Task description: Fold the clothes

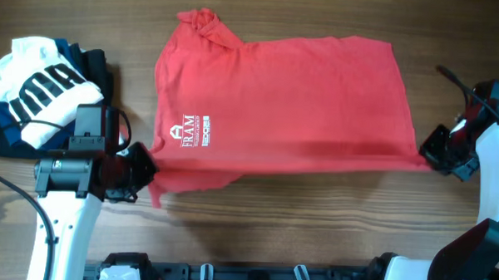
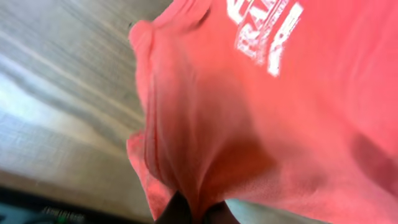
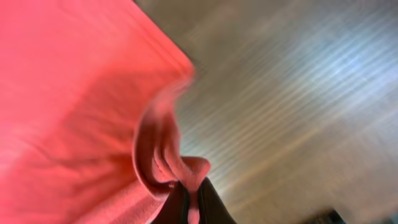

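- The red T-shirt (image 1: 284, 100) lies spread across the desk (image 1: 313, 234), print facing up.
- Left fingers (image 2: 176, 213) pinch its near left edge.
- Right fingers (image 3: 214, 205) pinch its near right corner, the cloth bunched there.

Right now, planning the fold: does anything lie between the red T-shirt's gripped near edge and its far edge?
Nothing visible. The left gripper and right gripper pinch the red T-shirt at its near edge; its top is bare. The pile of white and dark garments lies apart, off to its left.
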`<move>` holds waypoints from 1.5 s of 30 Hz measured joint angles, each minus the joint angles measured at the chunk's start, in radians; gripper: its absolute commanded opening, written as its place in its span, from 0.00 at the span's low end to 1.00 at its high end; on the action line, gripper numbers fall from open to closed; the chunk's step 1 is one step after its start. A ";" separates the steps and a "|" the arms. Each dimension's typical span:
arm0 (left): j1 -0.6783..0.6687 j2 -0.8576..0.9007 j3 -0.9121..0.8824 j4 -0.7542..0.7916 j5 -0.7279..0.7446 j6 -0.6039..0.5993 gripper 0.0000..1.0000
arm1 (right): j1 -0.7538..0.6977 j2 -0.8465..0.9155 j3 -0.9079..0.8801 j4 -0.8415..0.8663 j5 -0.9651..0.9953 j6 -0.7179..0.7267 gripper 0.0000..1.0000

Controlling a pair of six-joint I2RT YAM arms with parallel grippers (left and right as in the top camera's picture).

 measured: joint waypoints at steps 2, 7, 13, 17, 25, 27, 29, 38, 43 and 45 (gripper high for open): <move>0.000 0.016 0.000 0.032 0.000 0.000 0.04 | 0.000 0.000 0.000 0.043 -0.030 -0.010 0.04; 0.000 0.094 0.000 0.127 -0.001 0.000 0.04 | 0.000 0.000 -0.002 0.113 -0.067 -0.019 0.04; 0.000 0.214 -0.001 0.241 -0.001 0.000 0.04 | 0.001 0.000 -0.003 0.188 -0.092 -0.025 0.04; 0.000 0.276 -0.001 0.293 -0.002 0.000 0.04 | 0.014 0.002 -0.003 0.225 -0.100 -0.029 0.04; 0.000 0.355 -0.002 0.406 -0.008 0.000 0.04 | 0.040 0.074 -0.003 0.301 -0.101 -0.034 0.04; 0.000 0.367 -0.002 0.421 -0.008 0.000 0.04 | 0.040 0.092 -0.003 0.319 -0.101 -0.034 0.04; 0.000 0.381 -0.002 0.436 -0.008 0.000 0.04 | 0.040 0.104 -0.003 0.335 -0.101 -0.033 0.04; 0.000 0.435 -0.002 0.544 -0.014 0.000 0.05 | 0.041 0.177 -0.003 0.377 -0.108 -0.034 0.04; 0.000 0.438 -0.002 0.591 -0.018 0.000 0.07 | 0.041 0.203 -0.003 0.400 -0.107 -0.034 0.04; 0.000 0.438 -0.002 0.601 -0.026 0.000 0.06 | 0.040 0.205 -0.003 0.412 -0.107 -0.034 0.04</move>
